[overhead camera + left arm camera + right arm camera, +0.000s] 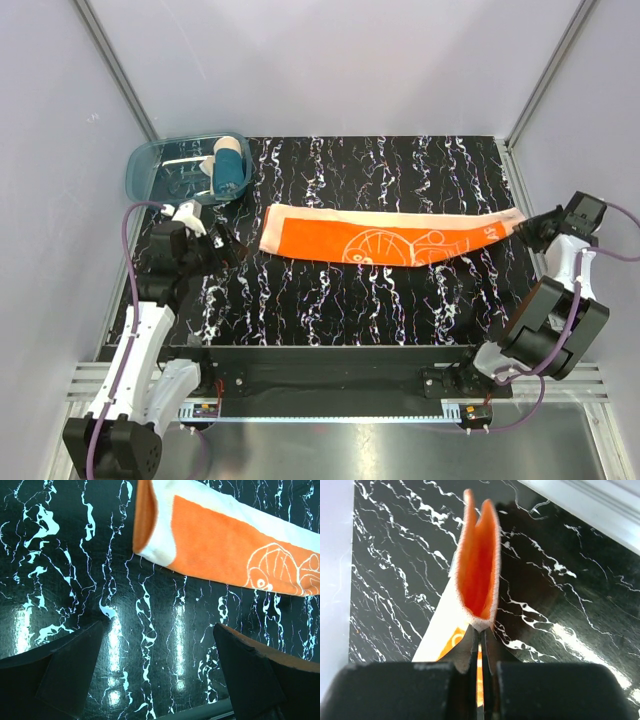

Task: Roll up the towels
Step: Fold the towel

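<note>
Teal towel [229,165] is sitting in the tub [145,165], seemingly rolled, though it is small from above. Orange towel [380,238] is lying unrolled along the bench [350,310], so I am judging this half done. My right end effector [479,636] is pinching its end, and my left end effector [160,630] is hanging wide open, empty.

Wide-open pincer [159,627] hovers over black tabletop [60,560] near orange towel [225,545].

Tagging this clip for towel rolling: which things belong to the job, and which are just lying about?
Job: orange towel, its right end pinched in the shut right gripper; rolled teal towel; open left gripper near the orange towel's left end.
Just there: translucent blue tub holding the teal towel; black marbled table.
</note>
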Action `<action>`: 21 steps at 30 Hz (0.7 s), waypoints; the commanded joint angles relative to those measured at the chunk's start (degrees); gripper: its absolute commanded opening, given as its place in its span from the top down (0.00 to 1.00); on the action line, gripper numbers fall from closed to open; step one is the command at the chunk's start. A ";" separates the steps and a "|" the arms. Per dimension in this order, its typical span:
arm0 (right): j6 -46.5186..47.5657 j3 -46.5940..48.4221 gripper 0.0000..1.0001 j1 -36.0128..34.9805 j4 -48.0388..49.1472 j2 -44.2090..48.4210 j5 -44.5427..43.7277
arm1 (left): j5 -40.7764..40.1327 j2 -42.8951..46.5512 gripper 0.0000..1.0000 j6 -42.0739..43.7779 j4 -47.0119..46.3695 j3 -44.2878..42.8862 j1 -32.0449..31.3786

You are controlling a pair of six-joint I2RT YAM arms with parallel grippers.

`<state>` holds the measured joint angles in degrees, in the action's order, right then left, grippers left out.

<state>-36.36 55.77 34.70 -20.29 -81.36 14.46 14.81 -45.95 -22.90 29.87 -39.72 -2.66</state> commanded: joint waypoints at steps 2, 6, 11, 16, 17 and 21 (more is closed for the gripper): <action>2.87 5.57 1.00 -3.57 -4.75 0.77 -3.02 | 0.22 0.34 0.01 0.57 -2.45 -0.09 -0.86; 3.40 11.19 1.00 -15.06 -8.00 -1.34 -6.72 | 0.13 0.25 0.01 0.57 -2.44 -0.09 -1.04; 0.06 17.26 1.00 -25.62 -9.15 -2.92 -8.04 | 0.13 0.43 0.01 0.57 -2.27 -0.18 -1.12; -2.40 24.55 1.00 -36.26 -9.94 -6.61 -9.18 | 0.22 0.60 0.01 0.66 -2.18 -0.35 -1.12; -2.66 25.70 1.00 -39.33 -10.20 -7.40 -9.79 | 0.22 0.78 0.01 0.66 -2.27 -0.35 -1.12; -3.98 31.84 1.00 -46.99 -10.73 -11.70 -11.73 | 0.05 0.95 0.01 0.66 -2.18 -0.44 -1.12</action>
<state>-38.39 82.61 -7.99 -30.20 -91.00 5.41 14.79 -45.84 -22.90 29.89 -39.72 -3.53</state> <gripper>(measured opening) 0.020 0.984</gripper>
